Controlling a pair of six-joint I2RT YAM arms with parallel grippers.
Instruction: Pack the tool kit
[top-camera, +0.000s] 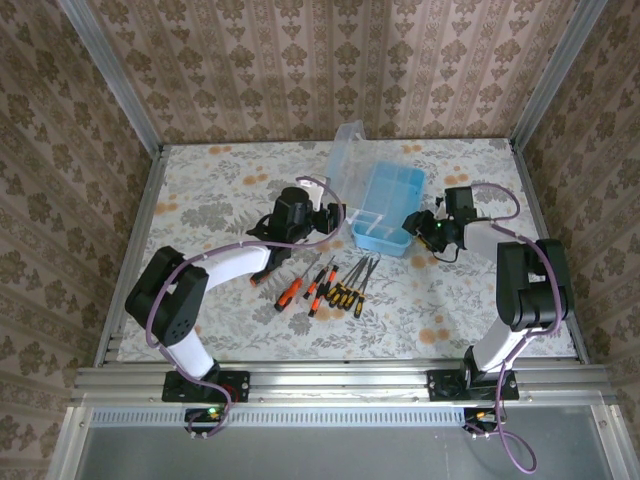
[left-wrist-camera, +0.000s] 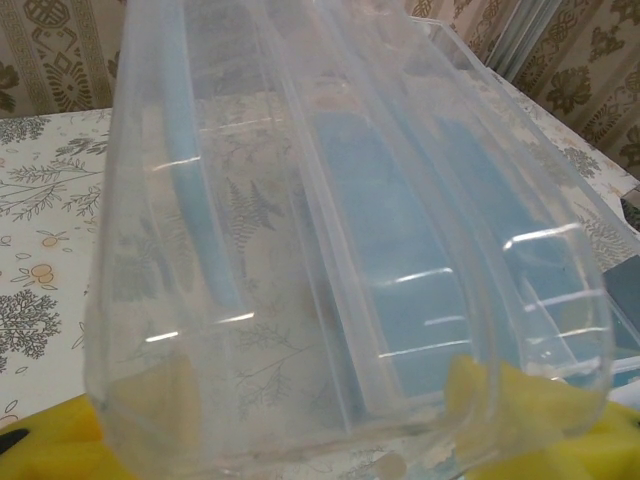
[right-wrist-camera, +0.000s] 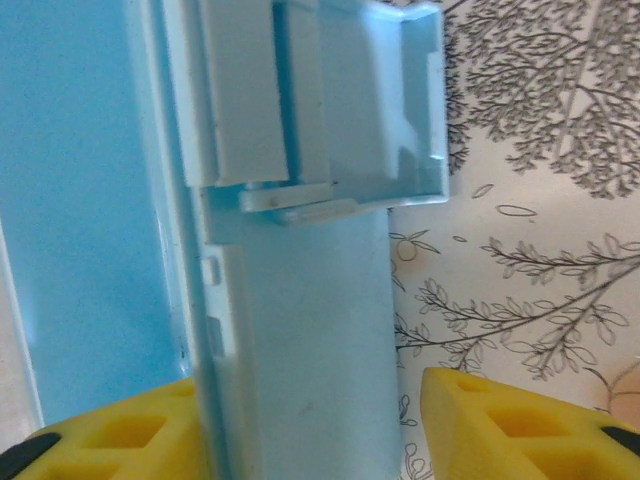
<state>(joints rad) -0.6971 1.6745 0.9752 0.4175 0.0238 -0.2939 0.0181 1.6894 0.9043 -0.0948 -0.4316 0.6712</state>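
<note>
the blue tool box (top-camera: 378, 242) sits toward the far middle of the floral tabletop (top-camera: 230, 190), and its clear lid (top-camera: 343, 160) stands raised off its left side. nearer the arms, the screwdrivers (top-camera: 335, 285) lie loose in a rough row on the tabletop. the ones on the left have orange and black handles, the ones on the right black and yellow, and all are apart from the box.

the left claw (top-camera: 335, 213) is at the box's left side, up at the upper rim of the lid. in the left wrist view the clear lid (left-wrist-camera: 330, 250) rises straight ahead, with the blue of the box showing through it. its near rim lies across the yellow pads (left-wrist-camera: 540, 430) of the left claw (left-wrist-camera: 315, 400). the jaws stand partway apart, but i cannot tell whether they are pinching the plastic or only resting by it.

the right claw (top-camera: 415, 222) is at the box's near right corner. in its wrist view the right claw (right-wrist-camera: 308, 385) straddles an upright blue wall of the box (right-wrist-camera: 310, 330), with a blue clasp-like fitting (right-wrist-camera: 330, 100) further along that wall. the jaws are about half wide. one yellow pad (right-wrist-camera: 120, 435) appears to be against the wall. between the wall and the other pad (right-wrist-camera: 520, 420) a thin strip of tabletop (right-wrist-camera: 530, 200) shows, so nothing is clamped.
</note>
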